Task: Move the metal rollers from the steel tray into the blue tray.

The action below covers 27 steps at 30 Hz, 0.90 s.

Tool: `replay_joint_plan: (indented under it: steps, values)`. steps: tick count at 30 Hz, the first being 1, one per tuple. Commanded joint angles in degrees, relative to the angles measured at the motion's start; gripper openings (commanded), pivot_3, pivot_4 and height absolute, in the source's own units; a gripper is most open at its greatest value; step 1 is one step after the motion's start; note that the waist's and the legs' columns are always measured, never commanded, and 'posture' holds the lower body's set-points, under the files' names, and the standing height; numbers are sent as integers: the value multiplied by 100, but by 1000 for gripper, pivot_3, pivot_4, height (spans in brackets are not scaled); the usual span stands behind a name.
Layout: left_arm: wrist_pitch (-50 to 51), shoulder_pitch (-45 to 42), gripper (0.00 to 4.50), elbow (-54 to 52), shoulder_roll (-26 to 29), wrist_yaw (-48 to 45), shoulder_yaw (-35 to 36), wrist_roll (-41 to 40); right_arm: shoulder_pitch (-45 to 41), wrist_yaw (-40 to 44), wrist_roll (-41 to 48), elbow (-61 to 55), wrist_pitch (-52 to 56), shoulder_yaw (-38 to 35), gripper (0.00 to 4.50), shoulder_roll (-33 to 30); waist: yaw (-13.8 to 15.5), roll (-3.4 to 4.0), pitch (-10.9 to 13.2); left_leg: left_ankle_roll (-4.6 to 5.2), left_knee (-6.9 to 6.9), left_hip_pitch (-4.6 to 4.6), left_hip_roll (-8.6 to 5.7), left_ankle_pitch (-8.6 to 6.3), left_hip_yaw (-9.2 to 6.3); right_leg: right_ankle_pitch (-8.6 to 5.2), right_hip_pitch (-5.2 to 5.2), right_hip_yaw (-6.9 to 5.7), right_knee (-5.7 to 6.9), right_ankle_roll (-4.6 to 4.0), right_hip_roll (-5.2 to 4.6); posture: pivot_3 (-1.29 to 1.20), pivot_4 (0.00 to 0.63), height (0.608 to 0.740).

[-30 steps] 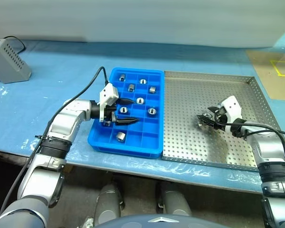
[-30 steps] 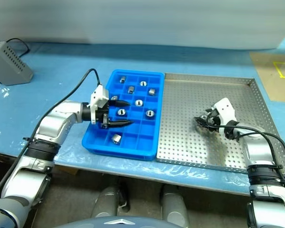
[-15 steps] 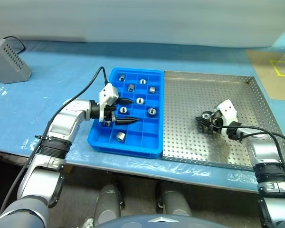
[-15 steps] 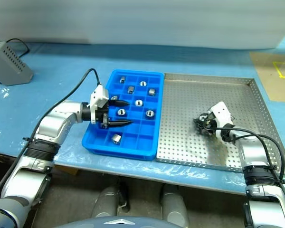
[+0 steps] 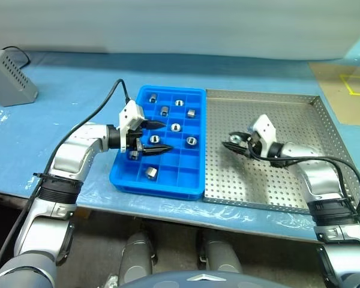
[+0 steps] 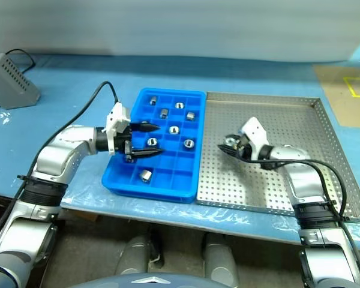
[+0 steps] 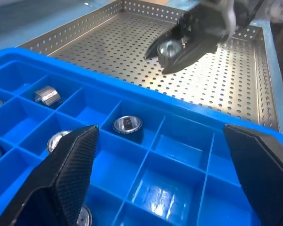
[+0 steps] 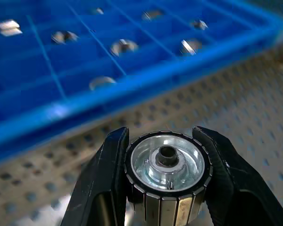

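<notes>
Right wrist view: right gripper (image 8: 165,155) fingers clamp a metal roller (image 8: 166,170) above the steel tray (image 5: 300,126). Left gripper (image 5: 153,137) spread over blue tray (image 5: 186,183). Transfer step; next needs a free compartment.

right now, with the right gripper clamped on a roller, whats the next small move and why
Probably carry it on toward the blue tray and stop over an empty compartment. The right gripper is shut on a metal roller above the steel tray, short of the blue rim, and the open left gripper hovers over the left columns.
</notes>
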Motion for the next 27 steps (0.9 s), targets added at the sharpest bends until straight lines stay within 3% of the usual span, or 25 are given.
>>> replay_joint_plan:
  steps: [1, 5, 10, 18, 27]
  values:
    - [88, 37, 4500, -283, 86, 109, 153, -107, -184, 482, 507, -1119, 457, 405, 1702, -30, 40, -2, 0, 0, 0, 0, 2, 0, 0, -1, 0, -1, 0, -1, 0, -223, 150, 740]
    - [243, 297, 4500, -630, 85, 243, 188, -211, -170, 763, 716, -1643, 734, 766, 1702, -100, 164, -2, 0, 0, -2, -2, 2, 0, 0, -3, 7, -4, -10, -5, -3, -191, 150, 740]
    - [352, 491, 4500, -903, 110, 334, 224, -288, -98, 761, 1428, -1478, 1510, 740, 1702, 245, 196, -3, 0, -4, -2, 0, -3, 1, -1, -3, 9, -3, -8, -5, -6, -163, 150, 740]
    - [374, 746, 4500, -1208, 220, 243, 10, -286, -9, 825, 1085, -797, 1429, 1294, 1702, 366, 199, -3, 0, -22, -26, 10, -4, 12, -3, -3, 6, -2, -8, -4, -5, -152, 150, 740]
    - [706, 918, 4500, -1604, 402, -37, -146, -538, 171, 790, 880, -713, 1273, 1358, 1702, 307, 201, -4, -1, -26, -37, 19, -5, 15, -3, -4, 10, -2, -11, -6, -4, -168, 150, 740]
